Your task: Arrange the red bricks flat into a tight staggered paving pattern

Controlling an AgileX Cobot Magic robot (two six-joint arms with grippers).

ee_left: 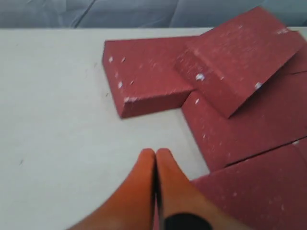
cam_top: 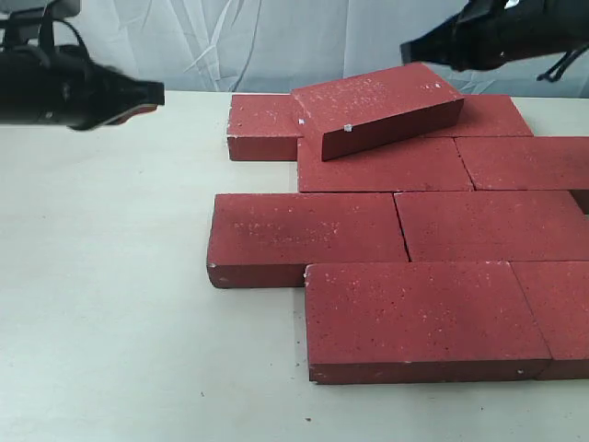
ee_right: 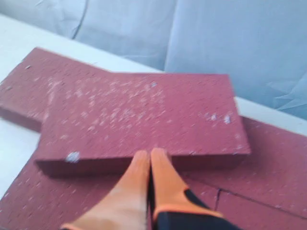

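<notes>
Exterior view shows nine red bricks [cam_top: 308, 239], one tilted

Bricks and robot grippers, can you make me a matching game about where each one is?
Things:
1. crooked brick
2. front brick
3. left gripper
4. right gripper

Places:
a. over the bare table, jaws shut
b. flat on the table, nearest the outside camera
c. lying askew on top of the back bricks
d. up in the air above the crooked brick, jaws shut

Pairs: 1-c, 2-b, 3-a, 4-d
</notes>
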